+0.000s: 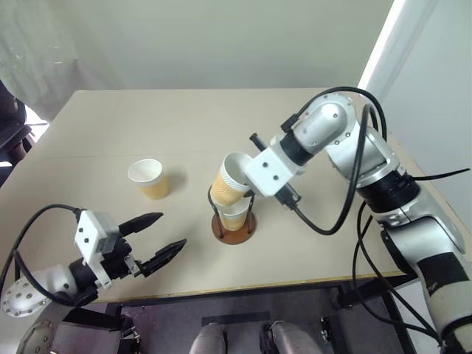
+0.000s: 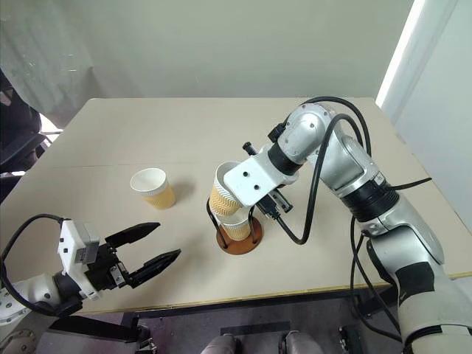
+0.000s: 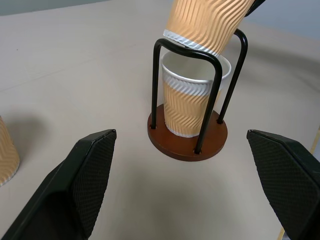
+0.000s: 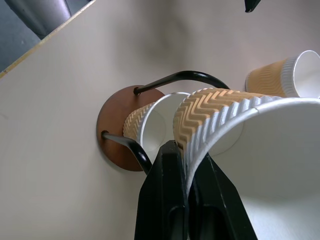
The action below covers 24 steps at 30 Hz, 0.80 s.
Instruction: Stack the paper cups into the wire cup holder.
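Observation:
The wire cup holder (image 1: 233,233) stands near the middle of the table, with one paper cup (image 3: 187,102) upright inside it. A second paper cup (image 1: 230,184) hangs tilted just above it, its bottom at the top of the wire loops (image 3: 186,46). My right gripper (image 4: 186,150) is shut on this cup's white rim. A third paper cup (image 1: 150,178) stands upright on the table to the left of the holder. My left gripper (image 1: 171,229) is open and empty, low over the table's front left, pointing toward the holder.
The beige table (image 1: 332,243) has its front edge (image 1: 295,284) close in front of the holder. Black cables (image 1: 346,214) hang from my right arm over the table's right side. A dark chair (image 1: 11,133) stands beyond the table's left edge.

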Tool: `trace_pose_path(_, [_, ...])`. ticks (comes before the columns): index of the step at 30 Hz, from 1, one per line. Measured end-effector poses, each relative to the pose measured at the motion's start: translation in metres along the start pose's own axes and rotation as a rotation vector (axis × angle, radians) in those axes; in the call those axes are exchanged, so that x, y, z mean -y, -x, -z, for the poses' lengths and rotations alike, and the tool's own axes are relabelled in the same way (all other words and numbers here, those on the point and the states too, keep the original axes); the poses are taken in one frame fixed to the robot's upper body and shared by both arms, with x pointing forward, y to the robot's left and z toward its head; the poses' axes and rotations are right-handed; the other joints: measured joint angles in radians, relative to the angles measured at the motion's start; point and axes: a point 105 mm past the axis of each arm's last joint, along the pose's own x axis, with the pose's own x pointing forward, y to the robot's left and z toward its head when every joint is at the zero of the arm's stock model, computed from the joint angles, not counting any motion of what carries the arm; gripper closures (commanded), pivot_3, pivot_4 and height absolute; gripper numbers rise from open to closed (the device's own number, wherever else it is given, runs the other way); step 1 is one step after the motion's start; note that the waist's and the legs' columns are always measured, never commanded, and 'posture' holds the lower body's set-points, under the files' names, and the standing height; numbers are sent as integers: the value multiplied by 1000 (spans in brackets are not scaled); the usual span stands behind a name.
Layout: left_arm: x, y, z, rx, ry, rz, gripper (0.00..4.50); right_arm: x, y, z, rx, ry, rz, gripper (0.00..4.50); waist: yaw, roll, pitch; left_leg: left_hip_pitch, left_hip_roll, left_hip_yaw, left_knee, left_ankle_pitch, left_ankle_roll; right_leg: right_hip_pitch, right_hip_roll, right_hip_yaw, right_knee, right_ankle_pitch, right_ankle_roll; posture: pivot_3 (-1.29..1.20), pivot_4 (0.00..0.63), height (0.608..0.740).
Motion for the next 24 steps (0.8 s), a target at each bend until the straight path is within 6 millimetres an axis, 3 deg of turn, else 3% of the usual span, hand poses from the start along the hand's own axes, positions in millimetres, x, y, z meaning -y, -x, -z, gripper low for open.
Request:
trace_pose_path(15, [0,0,0,-1,1,0,0,-1,-5,-9,27,26,-17,4483,0,0,0,0,0,0,0,0,0,0,0,0,0,0,0,0,150,740])
trace_pose_path(24, [0,0,0,-2,1,-2,0,0,-6,-8,22,28,-13,1593,0,0,0,0,0,0,0,0,0,0,0,0,0,0,0,0,150,740])
